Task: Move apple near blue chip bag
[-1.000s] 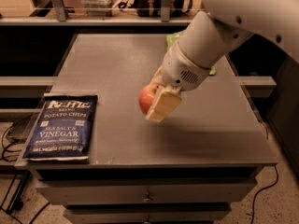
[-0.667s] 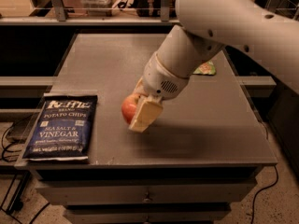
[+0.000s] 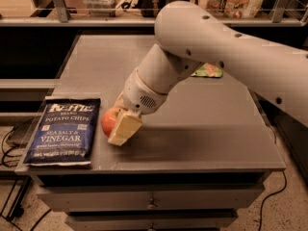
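Note:
The red-orange apple (image 3: 109,121) is between the cream fingers of my gripper (image 3: 117,126), low over the grey table near its front left. The gripper is opening around the apple, and the near finger (image 3: 124,128) covers its right side. The dark navy Kettle chip bag (image 3: 64,131) lies flat at the table's front left corner, just left of the apple, with a narrow gap between them. My white arm reaches in from the upper right and hides the middle of the table.
A green snack pouch (image 3: 208,70) lies on the grey table (image 3: 207,129) behind my arm, partly hidden. A shelf with boxes and bags runs along the back. Drawers sit under the table's front edge (image 3: 154,167). Cables lie on the floor at left.
My gripper has carried the apple left and down toward the front, from the table's middle to right beside the blue chip bag.

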Available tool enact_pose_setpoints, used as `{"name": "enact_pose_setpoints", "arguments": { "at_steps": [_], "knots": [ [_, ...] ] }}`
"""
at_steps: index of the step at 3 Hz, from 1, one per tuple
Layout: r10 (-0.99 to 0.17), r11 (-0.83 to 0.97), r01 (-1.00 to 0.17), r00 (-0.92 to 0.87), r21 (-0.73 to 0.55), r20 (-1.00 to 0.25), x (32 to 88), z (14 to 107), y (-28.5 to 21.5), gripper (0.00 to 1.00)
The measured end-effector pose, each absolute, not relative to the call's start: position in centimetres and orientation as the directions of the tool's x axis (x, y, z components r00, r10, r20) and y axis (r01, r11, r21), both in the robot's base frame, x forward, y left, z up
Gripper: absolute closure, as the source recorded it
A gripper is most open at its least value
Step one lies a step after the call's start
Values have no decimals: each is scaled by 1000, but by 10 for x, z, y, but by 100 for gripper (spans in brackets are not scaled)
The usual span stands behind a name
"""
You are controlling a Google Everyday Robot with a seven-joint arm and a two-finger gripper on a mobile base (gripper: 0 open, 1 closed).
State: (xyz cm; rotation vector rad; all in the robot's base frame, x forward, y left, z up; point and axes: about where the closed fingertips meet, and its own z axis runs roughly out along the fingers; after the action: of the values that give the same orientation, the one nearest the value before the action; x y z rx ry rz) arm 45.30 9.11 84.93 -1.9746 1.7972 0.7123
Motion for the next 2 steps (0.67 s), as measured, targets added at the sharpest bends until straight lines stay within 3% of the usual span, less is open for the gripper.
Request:
{"name": "enact_pose_setpoints", "arguments": {
  "at_steps": [2],
  "knots": [
    [-782, -127, -991, 71, 47, -619, 448, 839, 129, 11]
  ]
}}
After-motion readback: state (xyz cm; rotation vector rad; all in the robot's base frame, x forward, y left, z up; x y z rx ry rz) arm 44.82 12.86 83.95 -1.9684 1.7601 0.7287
